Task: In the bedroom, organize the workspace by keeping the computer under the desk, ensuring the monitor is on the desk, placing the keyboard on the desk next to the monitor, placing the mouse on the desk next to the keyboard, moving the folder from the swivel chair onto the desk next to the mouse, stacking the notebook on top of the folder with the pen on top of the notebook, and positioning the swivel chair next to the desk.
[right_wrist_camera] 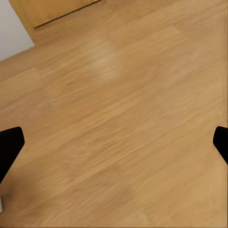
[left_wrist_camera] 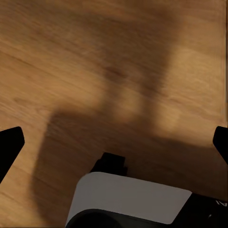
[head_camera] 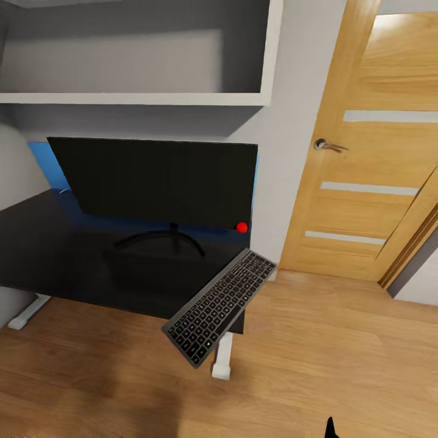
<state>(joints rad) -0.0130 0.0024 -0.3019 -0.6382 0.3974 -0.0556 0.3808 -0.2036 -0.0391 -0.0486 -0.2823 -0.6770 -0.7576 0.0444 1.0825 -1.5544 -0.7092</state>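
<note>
In the head view the monitor (head_camera: 158, 182) stands upright on the glossy black desk (head_camera: 55, 255), a red dot at its lower right corner. The keyboard (head_camera: 220, 307) lies diagonally at the desk's front right corner, its near end jutting out past the edge over the floor. My left gripper (left_wrist_camera: 114, 147) is open above bare wood floor, with nothing between its dark fingertips (left_wrist_camera: 9, 142). My right gripper (right_wrist_camera: 114, 145) is also open over the floor, holding nothing.
A white shelf (head_camera: 140, 97) hangs above the monitor, and a blue wall panel (head_camera: 48, 164) shows behind it. A wooden door (head_camera: 377, 152) stands right of the desk. White desk legs (head_camera: 223, 359) rest on the plank floor (head_camera: 340, 353). Part of my white base (left_wrist_camera: 128, 204) lies under the left gripper.
</note>
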